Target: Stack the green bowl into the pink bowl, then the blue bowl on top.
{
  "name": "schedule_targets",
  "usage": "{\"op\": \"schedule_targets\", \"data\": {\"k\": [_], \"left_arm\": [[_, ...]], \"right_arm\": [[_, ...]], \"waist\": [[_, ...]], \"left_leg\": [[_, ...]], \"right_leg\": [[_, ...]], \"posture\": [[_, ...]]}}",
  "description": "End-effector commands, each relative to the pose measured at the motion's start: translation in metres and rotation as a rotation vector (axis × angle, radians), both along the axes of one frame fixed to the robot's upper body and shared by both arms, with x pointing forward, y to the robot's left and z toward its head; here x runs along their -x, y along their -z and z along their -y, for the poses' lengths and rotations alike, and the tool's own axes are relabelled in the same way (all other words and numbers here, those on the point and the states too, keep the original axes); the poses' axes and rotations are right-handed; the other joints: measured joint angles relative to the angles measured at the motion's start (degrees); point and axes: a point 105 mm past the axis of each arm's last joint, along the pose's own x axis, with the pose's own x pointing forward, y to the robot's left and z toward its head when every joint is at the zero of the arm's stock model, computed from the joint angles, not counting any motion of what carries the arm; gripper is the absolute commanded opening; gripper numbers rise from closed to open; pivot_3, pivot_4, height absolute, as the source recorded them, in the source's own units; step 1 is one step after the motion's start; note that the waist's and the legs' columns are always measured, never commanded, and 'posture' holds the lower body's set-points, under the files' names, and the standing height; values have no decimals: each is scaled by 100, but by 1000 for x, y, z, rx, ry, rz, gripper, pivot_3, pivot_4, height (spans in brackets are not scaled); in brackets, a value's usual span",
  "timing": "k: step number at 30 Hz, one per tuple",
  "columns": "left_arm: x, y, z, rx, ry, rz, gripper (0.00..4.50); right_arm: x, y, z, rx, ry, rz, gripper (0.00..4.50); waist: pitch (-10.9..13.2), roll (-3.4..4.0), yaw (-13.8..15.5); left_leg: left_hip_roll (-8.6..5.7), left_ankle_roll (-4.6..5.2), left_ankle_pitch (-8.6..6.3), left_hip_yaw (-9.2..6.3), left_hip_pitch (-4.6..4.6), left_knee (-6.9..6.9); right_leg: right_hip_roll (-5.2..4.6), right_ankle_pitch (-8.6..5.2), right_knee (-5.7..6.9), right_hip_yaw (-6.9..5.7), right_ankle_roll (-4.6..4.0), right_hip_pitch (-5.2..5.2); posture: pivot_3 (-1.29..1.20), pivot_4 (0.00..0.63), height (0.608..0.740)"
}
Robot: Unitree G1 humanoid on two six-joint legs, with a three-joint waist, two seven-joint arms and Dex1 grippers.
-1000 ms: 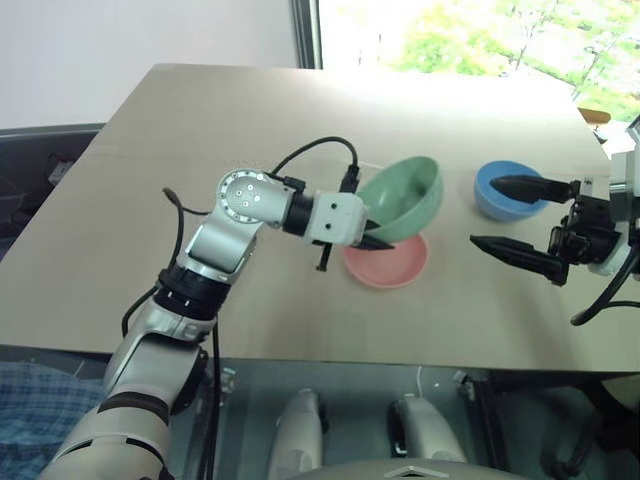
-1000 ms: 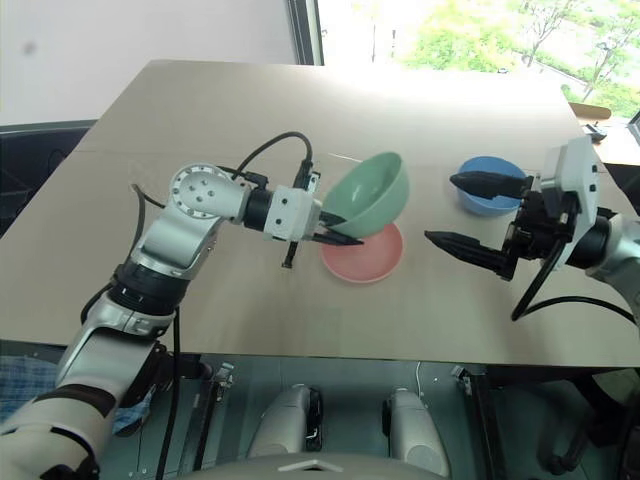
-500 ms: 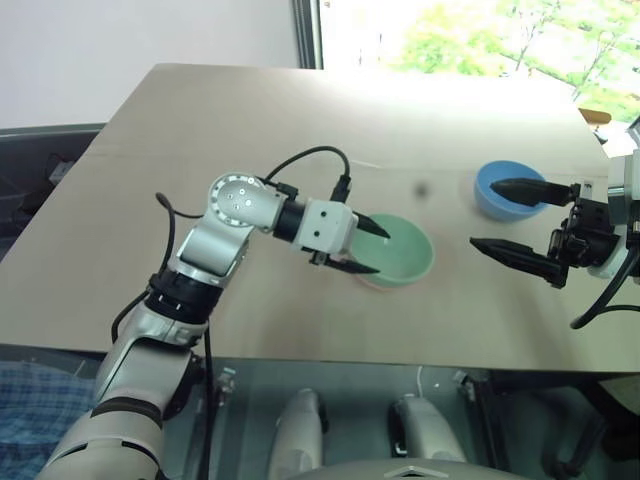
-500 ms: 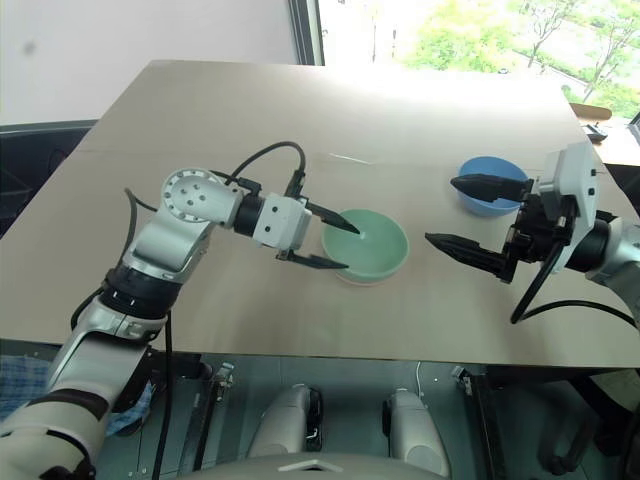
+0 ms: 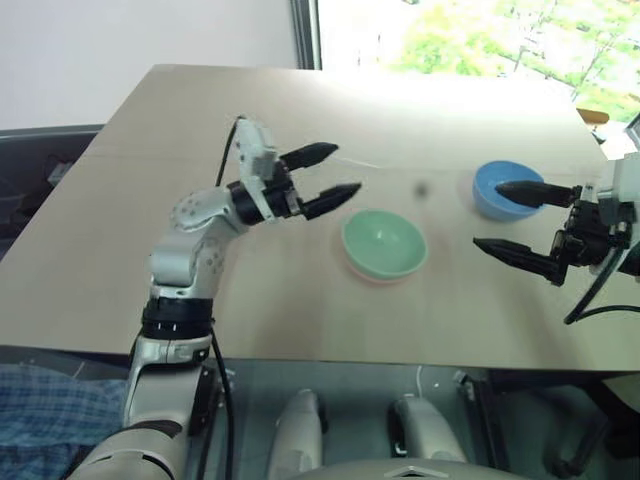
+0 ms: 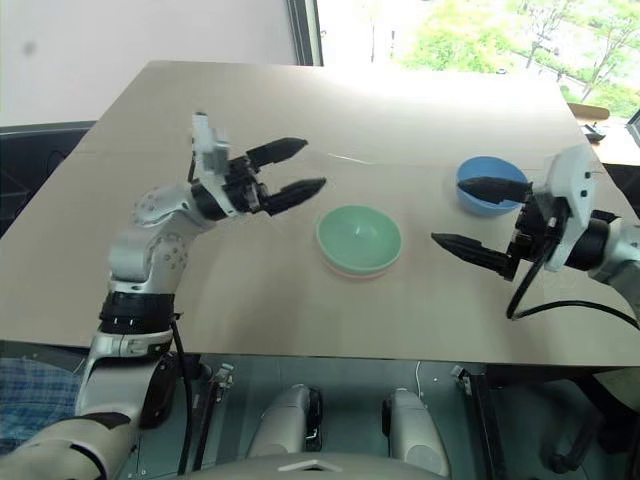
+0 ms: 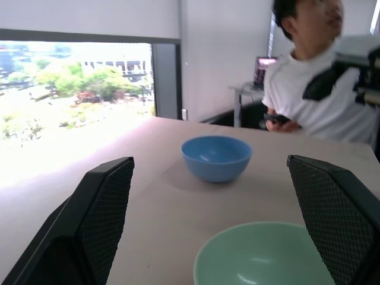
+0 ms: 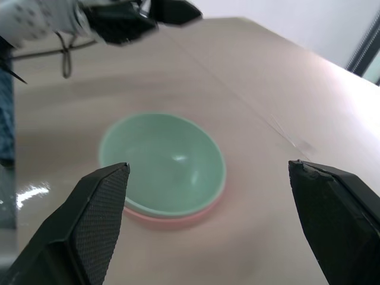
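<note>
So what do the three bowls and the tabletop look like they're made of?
The small round mint-green bowl, the salmon-pink bowl under it and the sky-blue bowl look like smooth moulded plastic: even colour, soft highlights. The beige tabletop looks like matte laminate or wood; which, I cannot tell.

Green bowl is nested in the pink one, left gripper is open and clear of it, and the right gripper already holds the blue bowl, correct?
Not quite. The right gripper is open beside the blue bowl, not holding it, as the right eye view shows. The green bowl does sit in the pink bowl, and the left gripper is open and clear.
</note>
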Motion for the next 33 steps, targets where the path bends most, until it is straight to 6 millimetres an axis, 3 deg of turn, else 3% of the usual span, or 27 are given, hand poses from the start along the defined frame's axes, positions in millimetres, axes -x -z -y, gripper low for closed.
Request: {"op": "schedule_targets", "data": {"k": [1, 6, 14, 20, 29, 33], "left_arm": [[14, -22, -9, 119, 6, 31, 4354], [25, -24, -13, 138, 52, 6, 4354], [42, -7, -16, 37, 119, -55, 4354], [49, 3, -21, -14, 113, -80, 4354], [58, 14, -26, -59, 102, -104, 4354], [59, 14, -28, -63, 95, -106, 4388]], "right_arm": [[-26, -2, 20, 134, 136, 75, 4500], [-51, 1, 26, 266, 165, 114, 4500], [-96, 15, 33, 430, 202, 141, 4500], [-123, 36, 45, 513, 233, 88, 4500], [-144, 76, 71, 636, 292, -31, 4500], [-148, 78, 72, 669, 289, -24, 2899]], "waist": [[0, 0, -2], [0, 1, -9], [1, 2, -105], [2, 3, -107], [6, 9, -131], [6, 9, -146]], "left_leg": [[0, 0, 0, 0, 0, 2], [0, -1, 0, -1, 3, 2], [0, -13, 7, 5, 3, -4], [0, -14, 8, 8, 2, -7], [0, -22, 13, 17, 4, -14], [0, -23, 13, 19, 6, -14]], "right_leg": [[0, 0, 0, 0, 0, 0], [1, 0, 3, -1, -1, 0], [1, 0, -3, 1, -1, -2], [0, 0, -5, 3, -2, -4], [-1, 0, -6, 10, -3, -10], [-1, 0, -3, 12, -3, -10]], "posture": [[0, 150, 740], [0, 150, 740], [0, 150, 740], [0, 150, 740], [0, 150, 740], [0, 150, 740]]}}
